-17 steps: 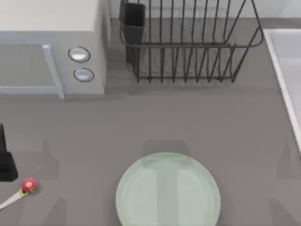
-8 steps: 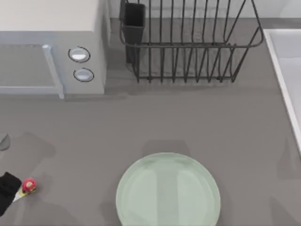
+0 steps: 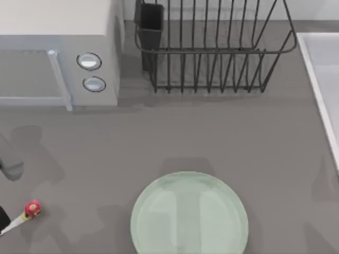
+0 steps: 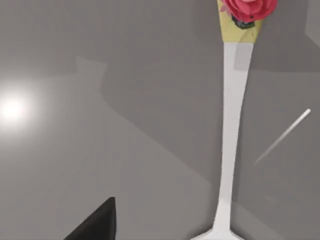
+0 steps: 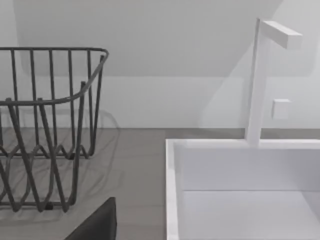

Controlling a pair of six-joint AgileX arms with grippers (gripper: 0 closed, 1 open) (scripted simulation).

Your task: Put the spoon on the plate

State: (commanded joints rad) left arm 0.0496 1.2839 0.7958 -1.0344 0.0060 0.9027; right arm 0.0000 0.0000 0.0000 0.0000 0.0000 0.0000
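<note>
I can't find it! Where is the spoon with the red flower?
The spoon lies flat on the grey table at the top view's lower left edge, well left of the green plate and not touching it, below the microwave.

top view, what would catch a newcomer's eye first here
The large pale green plate at the table's near edge, at the middle, draws the eye first. Next is the spoon at the far left edge, its red ornament bright against the grey table; the left wrist view looks straight down its white handle. Behind stand a black wire dish rack and a microwave at the left.
</note>
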